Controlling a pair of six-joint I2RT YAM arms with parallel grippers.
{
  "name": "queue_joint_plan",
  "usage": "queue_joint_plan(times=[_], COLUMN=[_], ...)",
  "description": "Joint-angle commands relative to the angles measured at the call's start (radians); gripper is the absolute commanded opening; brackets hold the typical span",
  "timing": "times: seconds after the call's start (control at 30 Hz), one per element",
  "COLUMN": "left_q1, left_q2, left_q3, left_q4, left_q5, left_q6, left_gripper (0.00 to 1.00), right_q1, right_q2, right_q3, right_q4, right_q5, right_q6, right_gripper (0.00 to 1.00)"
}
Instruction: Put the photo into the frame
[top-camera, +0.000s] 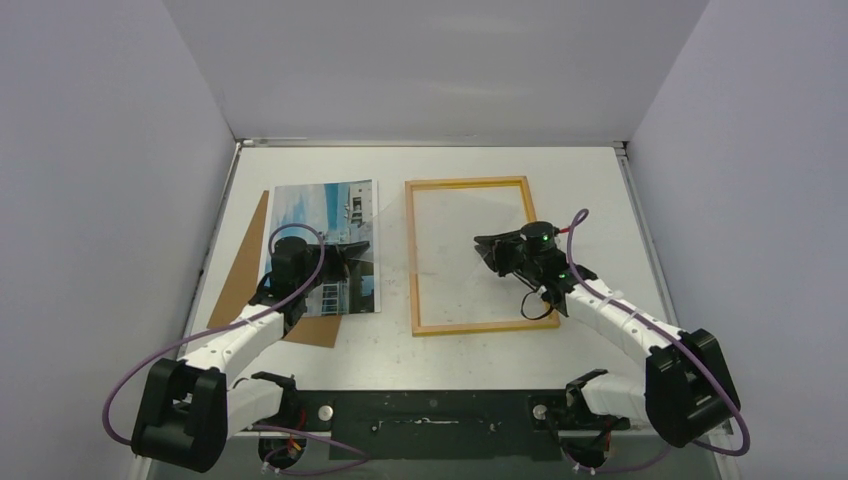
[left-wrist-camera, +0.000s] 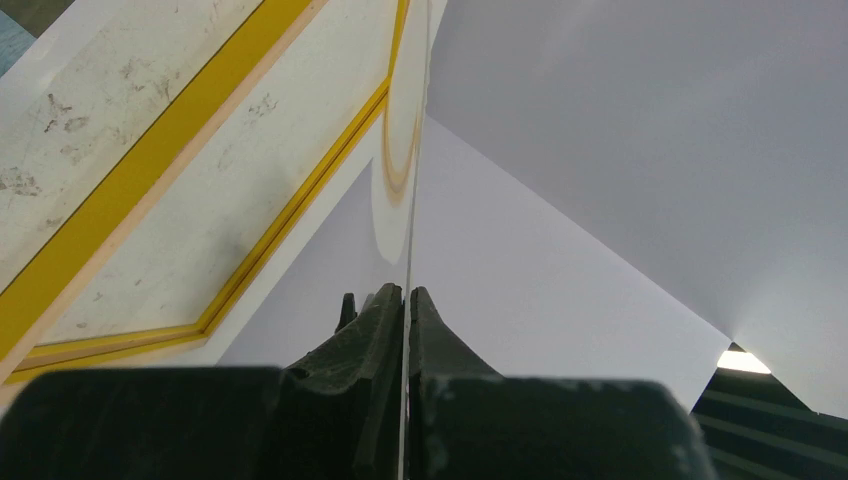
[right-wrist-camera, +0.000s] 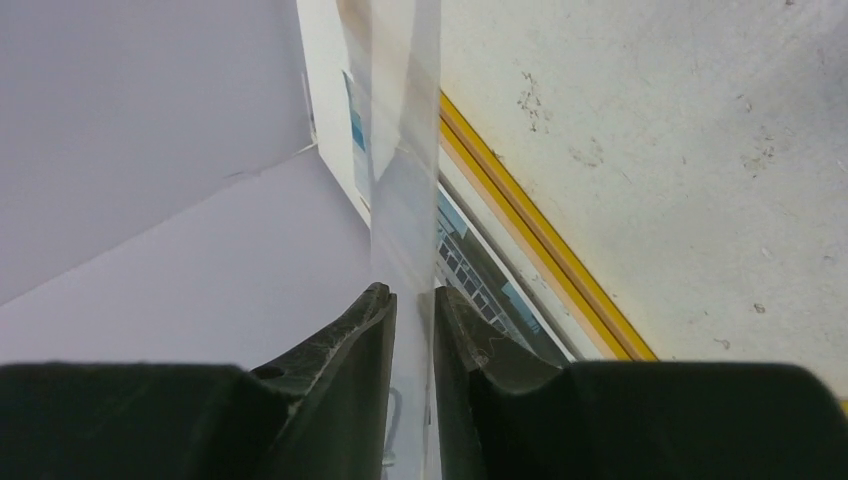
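The photo (top-camera: 325, 215) lies picture side up at the left of the table, on a brown backing board (top-camera: 245, 270). The yellow frame (top-camera: 466, 184) lies flat to its right, with bare table inside it. My left gripper (top-camera: 350, 262) hovers over the photo's right part. In the left wrist view it (left-wrist-camera: 408, 292) is shut on the edge of a thin clear sheet (left-wrist-camera: 412, 150). My right gripper (top-camera: 487, 250) is over the frame's inside. In the right wrist view its jaws (right-wrist-camera: 412, 292) stand narrowly apart around the same clear sheet (right-wrist-camera: 405, 150). The photo (right-wrist-camera: 480, 280) and frame (right-wrist-camera: 540, 240) show beyond.
Grey walls close the table in on the left, back and right. The table's rim (top-camera: 430, 143) runs along the back. The frame's yellow bar (left-wrist-camera: 130, 185) shows at the left of the left wrist view.
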Motion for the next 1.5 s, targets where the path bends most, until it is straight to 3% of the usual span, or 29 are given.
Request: queue_joint_plan(times=[0.0, 0.07, 0.17, 0.27, 0.33, 0.4, 0.5, 0.6, 0.77, 1.0, 1.17, 1.27, 1.47], left_q1=[0.004, 0.003, 0.005, 0.004, 0.006, 0.005, 0.01, 0.017, 0.019, 0.016, -0.044, -0.11, -0.174], left_q2=[-0.031, -0.03, -0.027, -0.035, -0.044, -0.054, -0.066, -0.045, 0.031, 0.255, 0.463, 0.583, 0.782], left_q3=[0.007, 0.013, 0.02, 0.029, 0.042, 0.077, 0.153, 0.21, 0.321, 0.475, 0.65, 0.772, 0.945], left_q4=[0.038, 0.023, 0.017, -0.012, -0.052, -0.138, -0.338, -0.464, -0.727, -0.792, -0.792, -0.833, -0.908], left_q5=[0.027, 0.031, 0.04, 0.038, 0.038, 0.033, 0.001, -0.015, -0.073, -0.003, 0.063, 0.007, -0.089], left_q6=[-0.015, -0.016, -0.009, 0.007, 0.026, 0.082, 0.237, 0.398, 0.702, 1.031, 1.171, 1.228, 1.29], left_gripper=[0.0, 0.0, 0.0, 0.0, 0.3, 0.5, 0.72, 0.78, 0.82, 0.83, 0.82, 0.69, 0.65], right_q1=[-0.011, -0.02, -0.029, -0.041, -0.056, -0.072, -0.099, -0.127, -0.158, -0.191, -0.199, -0.205, -0.209], right_q2=[0.047, 0.067, 0.063, 0.042, 0.031, 0.022, 0.023, 0.034, 0.063, 0.119, 0.117, 0.101, 0.076], right_q3=[-0.015, -0.016, 0.017, 0.055, 0.096, 0.15, 0.259, 0.378, 0.589, 0.823, 0.947, 0.987, 1.058], right_q4=[0.174, 0.235, 0.229, 0.169, 0.119, 0.06, -0.067, -0.165, -0.375, -0.743, -0.926, -0.973, -1.017], right_q5=[-0.014, -0.052, -0.079, -0.075, -0.072, -0.058, -0.041, -0.023, -0.06, -0.209, -0.166, -0.157, -0.216], right_q6=[0.042, 0.036, -0.002, -0.048, -0.093, -0.158, -0.3, -0.468, -0.826, -1.277, -1.383, -1.382, -1.361], right_gripper=[0.21, 0.18, 0.02, 0.0, 0.0, 0.0, 0.0, 0.0, 0.0, 0.0, 0.0, 0.0, 0.0])
